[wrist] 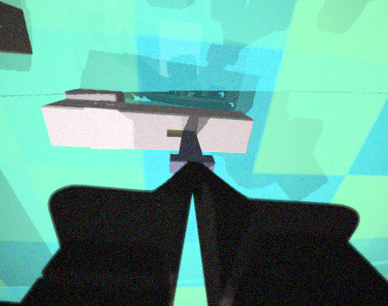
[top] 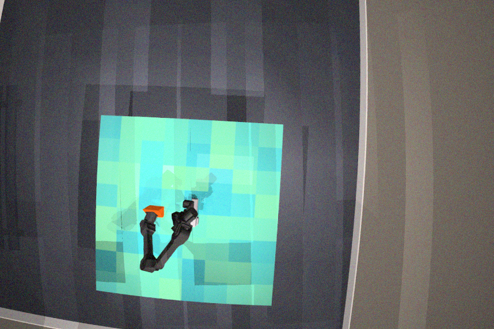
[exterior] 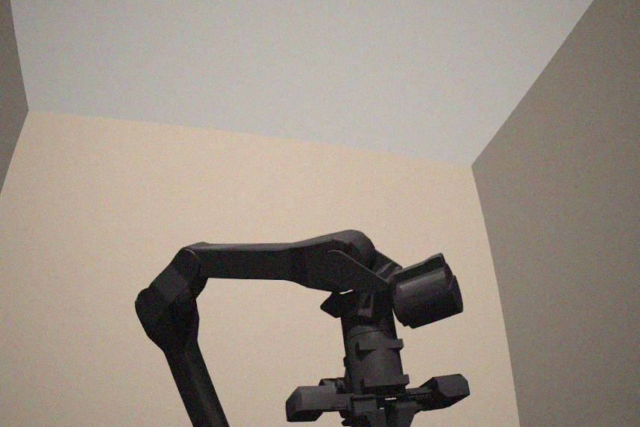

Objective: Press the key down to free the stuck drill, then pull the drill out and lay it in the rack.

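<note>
One black jointed arm point(top: 171, 247) point(exterior: 248, 260) is seen from above, bent in a V over a square tabletop point(top: 255, 269) point(wrist: 323, 28) patterned in turquoise and green. An orange wedge-shaped block point(top: 154, 210) is seen against the dark foot of the arm. A long, pale, bar-shaped block point(top: 194, 205) point(wrist: 90, 125) is partly covered by the wrist.

In the exterior view, the upper arm is held nearly level, and the black two-fingered pincer point(top: 184, 213) point(exterior: 378, 407) point(wrist: 193, 168) is pointed downward. Its tips are cut off by the lower edge.

In the wrist view, the pincer is clenched, its tips brought together, and nothing is seen gripped between them. Just ahead, the pale block is laid crosswise, with a small yellow strip point(wrist: 174, 131) on its near face. A dark, tapering piece point(wrist: 190, 144) is seen in front of that face, above a small purple block point(wrist: 191, 160) partly hidden by the tips. Whether they are touched cannot be told. At the upper left, a dark brown box-like piece point(wrist: 14, 33) is cut off. Which of these shapes are the drill, key and rack cannot be told for certain.
</note>
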